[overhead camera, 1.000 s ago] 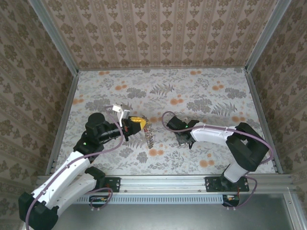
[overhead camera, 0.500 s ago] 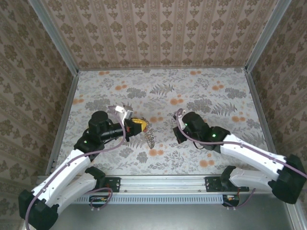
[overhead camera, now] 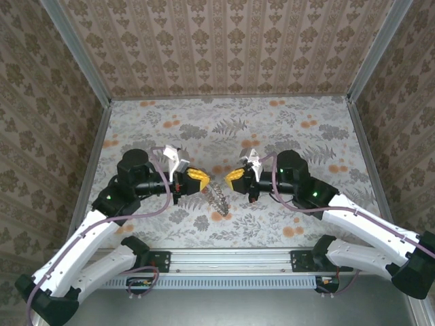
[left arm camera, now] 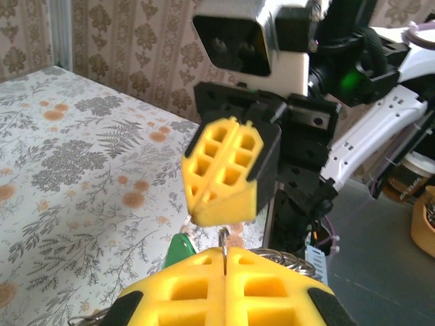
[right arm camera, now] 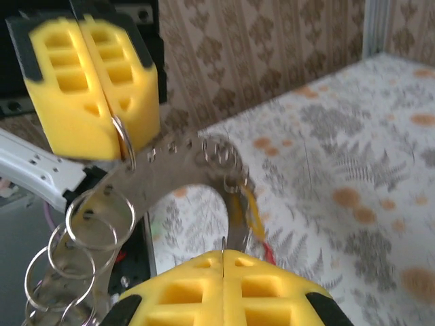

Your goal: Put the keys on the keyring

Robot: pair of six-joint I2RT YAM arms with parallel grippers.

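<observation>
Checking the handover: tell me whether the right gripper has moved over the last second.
Yes. The right gripper has shifted left, toward the orange flower print by the keyring. Its jaws are shut.

From above, the keyring (overhead camera: 219,197) is too small for us to tell its parts apart. At the left wrist, a green tag (left arm camera: 180,246) hides mostly behind the pads (left arm camera: 183,292) of the left gripper (left arm camera: 224,261). At the right wrist, small rings (right arm camera: 51,272) blur and run off the lower corner.
</observation>
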